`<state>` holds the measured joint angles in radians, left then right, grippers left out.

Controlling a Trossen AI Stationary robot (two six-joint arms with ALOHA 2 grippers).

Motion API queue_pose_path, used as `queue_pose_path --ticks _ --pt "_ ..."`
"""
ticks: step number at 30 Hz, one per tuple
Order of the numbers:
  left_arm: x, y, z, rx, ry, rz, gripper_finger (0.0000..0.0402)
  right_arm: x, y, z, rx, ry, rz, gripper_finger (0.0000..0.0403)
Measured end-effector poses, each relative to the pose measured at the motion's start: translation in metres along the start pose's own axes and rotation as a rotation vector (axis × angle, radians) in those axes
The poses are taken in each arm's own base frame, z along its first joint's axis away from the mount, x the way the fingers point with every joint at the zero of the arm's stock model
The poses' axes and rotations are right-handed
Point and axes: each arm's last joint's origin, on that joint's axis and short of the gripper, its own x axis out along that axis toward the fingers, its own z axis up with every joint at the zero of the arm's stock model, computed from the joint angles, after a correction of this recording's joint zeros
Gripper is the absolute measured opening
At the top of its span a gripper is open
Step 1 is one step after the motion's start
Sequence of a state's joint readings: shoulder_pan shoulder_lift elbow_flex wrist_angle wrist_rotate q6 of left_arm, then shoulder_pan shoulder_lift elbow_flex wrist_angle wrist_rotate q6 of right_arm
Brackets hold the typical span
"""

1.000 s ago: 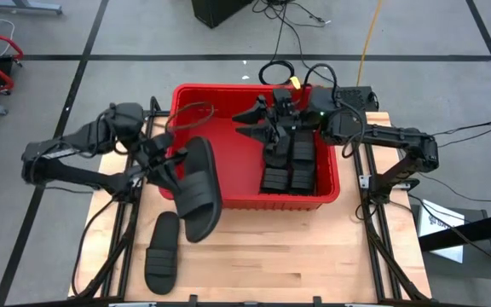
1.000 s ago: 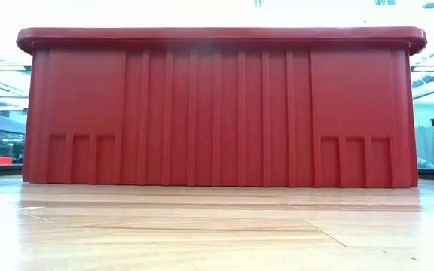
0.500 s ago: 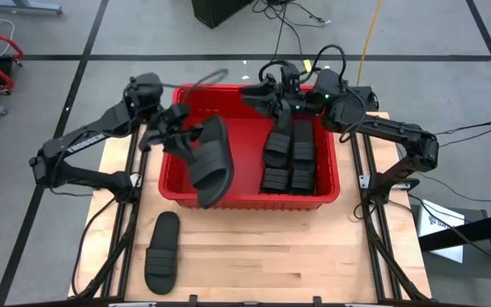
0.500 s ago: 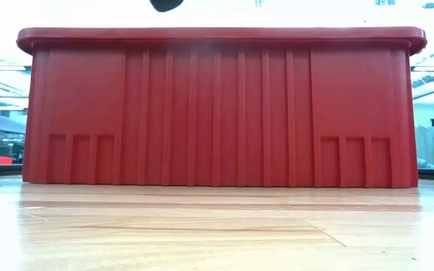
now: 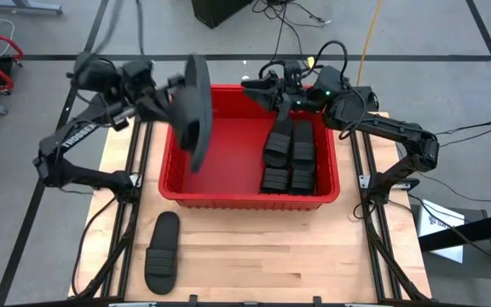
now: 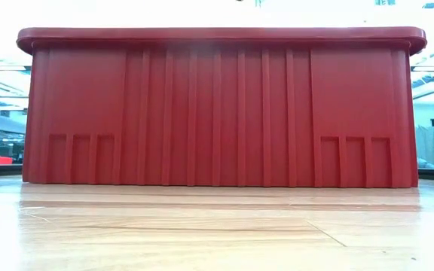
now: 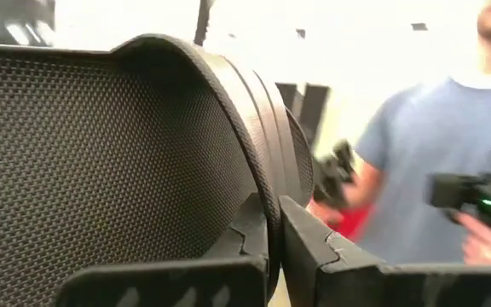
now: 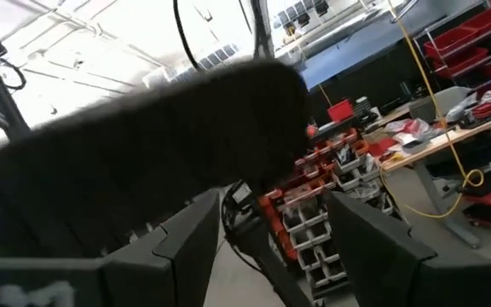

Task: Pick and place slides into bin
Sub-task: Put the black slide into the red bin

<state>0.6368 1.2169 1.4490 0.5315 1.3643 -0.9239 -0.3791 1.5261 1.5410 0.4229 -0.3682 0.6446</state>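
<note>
Table (image 5: 314,256) wooden, one slide (image 5: 162,252) on it; left tool (image 7: 273,247) grasping raised slide (image 5: 196,109); right tool (image 5: 262,88) released.

This looks like a robot lab inside a big workshop. A wooden bench (image 5: 254,256) stands on a grey floor (image 5: 41,247) marked with dark lines. Black and yellow cables (image 5: 366,38) trail over the floor past the bench's far edge. Bright light strips (image 8: 83,60) hang high under the roof. Farther off there are racks of small red bins (image 8: 314,213), red shelves (image 8: 476,43) and a work table (image 8: 450,136) piled with stuff. A person in a blue shirt (image 7: 416,162) stands close by.
</note>
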Motion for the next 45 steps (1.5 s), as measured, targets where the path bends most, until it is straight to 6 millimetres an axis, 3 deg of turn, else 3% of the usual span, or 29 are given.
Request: queue_pose_path --ticks 7,13,19,26,31,36,40,45 --pt "-0.005 -0.015 0.043 0.118 -0.246 0.22 0.0007 0.0 0.001 0.001 -0.006 -0.012 0.006 0.021" --pt "-0.007 -0.027 0.063 0.168 -0.342 0.482 0.0007 0.0 0.001 0.001 -0.01 -0.014 0.004 0.021" --pt "-0.013 -0.046 0.075 0.243 -0.329 0.783 0.0007 0.0 0.001 0.001 -0.008 -0.014 0.004 0.021" --pt "-0.016 -0.045 0.084 0.217 -0.229 1.014 0.0007 0.0 0.001 0.001 -0.007 -0.012 0.006 0.021" --pt "-0.015 -0.034 0.085 0.146 -0.107 1.077 0.0007 0.0 0.001 0.001 -0.007 -0.012 0.007 0.021" --pt "-0.017 -0.013 0.067 0.043 0.027 1.206 0.0007 0.0 0.002 0.001 -0.003 -0.009 0.012 0.021" --pt "-0.021 -0.011 0.056 0.048 0.178 1.36 0.0007 0.0 0.002 0.0 0.006 -0.008 0.014 0.021" --pt "-0.025 0.0 0.042 -0.017 0.325 1.38 0.0007 0.001 0.004 -0.001 -0.002 -0.004 0.02 0.021"
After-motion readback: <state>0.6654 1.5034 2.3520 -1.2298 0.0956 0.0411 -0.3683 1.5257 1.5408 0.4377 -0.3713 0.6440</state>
